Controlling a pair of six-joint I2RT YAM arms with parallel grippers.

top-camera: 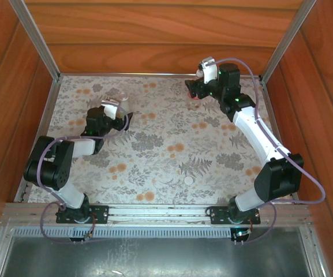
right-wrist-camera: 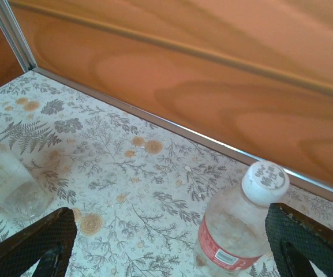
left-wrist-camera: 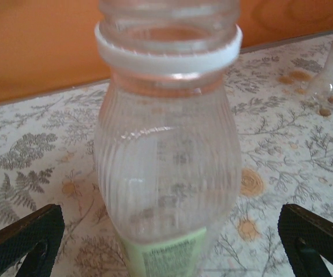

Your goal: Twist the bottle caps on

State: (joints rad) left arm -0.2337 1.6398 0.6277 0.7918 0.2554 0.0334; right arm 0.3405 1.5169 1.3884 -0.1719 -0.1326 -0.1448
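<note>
While the red-label bottle (right-wrist-camera: pixel 229 236), far right, wears its cap (right-wrist-camera: pixel 265 182), the green-label bottle (left-wrist-camera: pixel 166 173) stands uncapped inside the released left end effector (left-wrist-camera: pixel 172 239), 2nd cap (top-camera: pixel 189 180) loose on desk (top-camera: pixel 154 144) nr front; right end effector (right-wrist-camera: pixel 172 242) likewise released.

Flowered cloth in a wooden box
A cloth (top-camera: pixel 154 144) with grey ferns and orange blooms covers the floor; wood panels (top-camera: pixel 154 34) rise at nine, twelve and three o'clock; a metal rail (top-camera: pixel 154 212) and grey sheet (top-camera: pixel 154 257) lie at six.
</note>
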